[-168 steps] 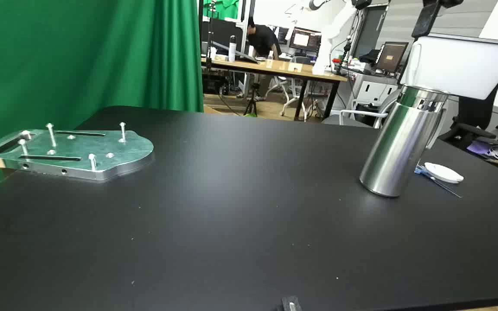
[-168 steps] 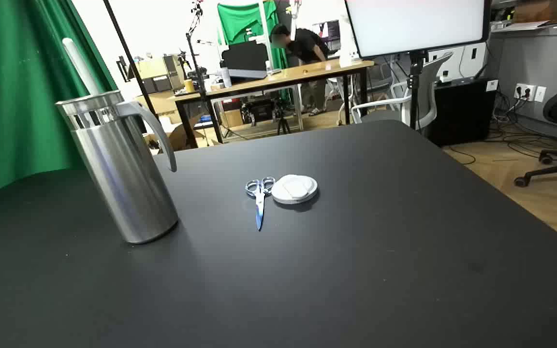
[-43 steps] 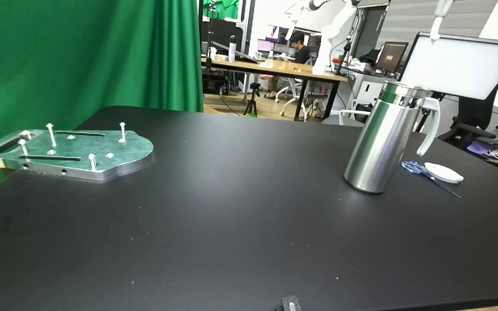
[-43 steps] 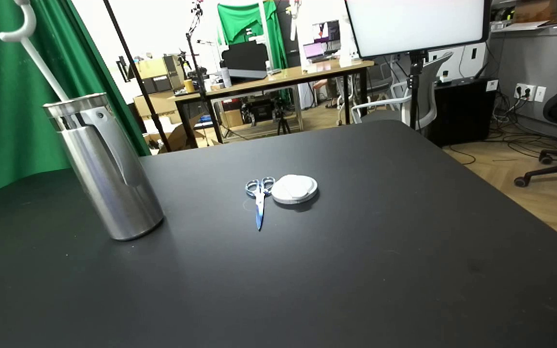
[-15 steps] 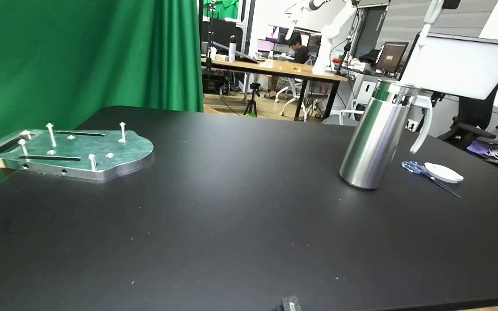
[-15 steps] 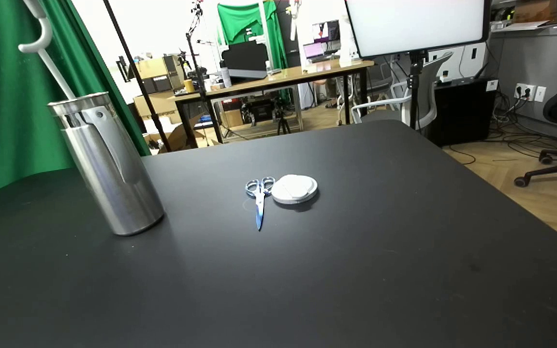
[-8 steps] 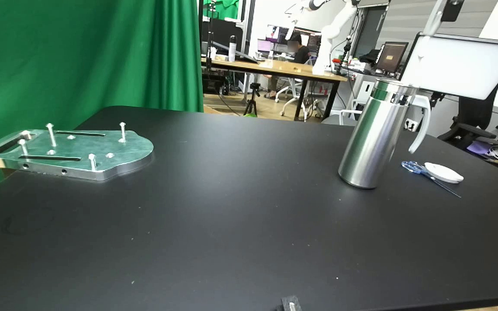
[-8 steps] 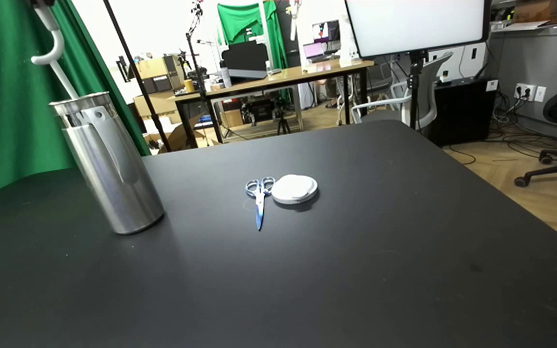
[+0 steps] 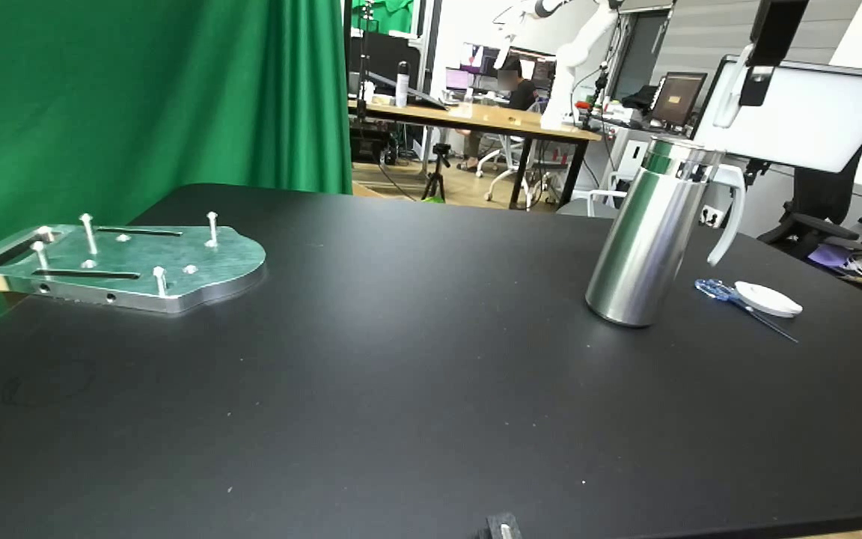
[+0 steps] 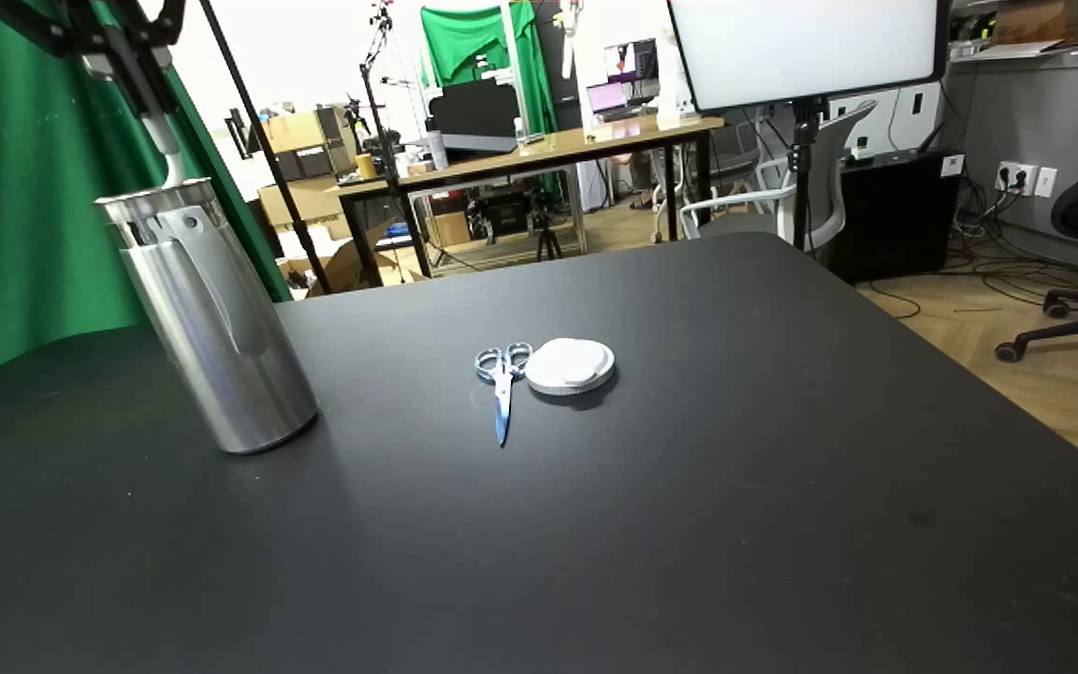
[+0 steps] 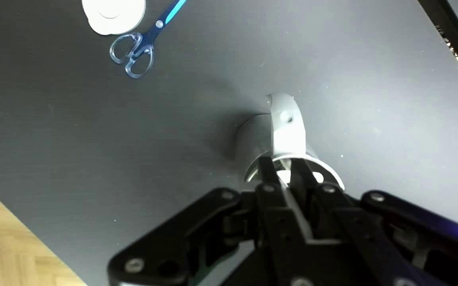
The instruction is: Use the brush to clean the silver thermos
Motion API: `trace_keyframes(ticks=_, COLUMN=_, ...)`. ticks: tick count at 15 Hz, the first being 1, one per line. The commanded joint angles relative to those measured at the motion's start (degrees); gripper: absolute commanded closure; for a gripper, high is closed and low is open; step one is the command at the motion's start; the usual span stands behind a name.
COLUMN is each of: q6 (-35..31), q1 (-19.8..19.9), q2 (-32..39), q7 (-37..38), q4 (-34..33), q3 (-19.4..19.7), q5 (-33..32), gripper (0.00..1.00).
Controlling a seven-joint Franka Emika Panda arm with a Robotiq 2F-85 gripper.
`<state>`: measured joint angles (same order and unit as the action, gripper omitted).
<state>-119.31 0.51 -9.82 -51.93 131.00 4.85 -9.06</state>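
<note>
I have the hand point(image 11: 284, 169) gripping the white brush point(image 10: 164, 134), which dips into the silver thermos point(image 10: 197, 328), while only an exterior view shows most of the pegged plate point(image 9: 139, 254), at left.

Both exterior views look shallowly down across the black tabletop point(image 9: 401, 389) toward the long wood-topped desk point(image 10: 562, 145): in an exterior view, the tall cylindrical silver metal thermos point(image 9: 637, 247) stands right; in an exterior view, left of the blue-handled metal scissors point(image 10: 502, 376). The wrist view peers steeply down past the black two-fingered gripper point(image 11: 284, 163) from close above, with thermos and scissors in all three
</note>
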Motion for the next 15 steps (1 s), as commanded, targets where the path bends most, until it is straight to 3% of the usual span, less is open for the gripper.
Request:
trace_keyframes(ticks=1, q6=0.7, q1=0.3, q2=1.8, q7=1.3, q4=-2.2, q3=-0.2, q5=-0.1, gripper=0.96)
trace_keyframes(ticks=15, q6=1.3, q1=-1.4, q2=-12.0, q7=0.5, q4=-1.3, q3=-0.9, q5=0.2, gripper=0.96)
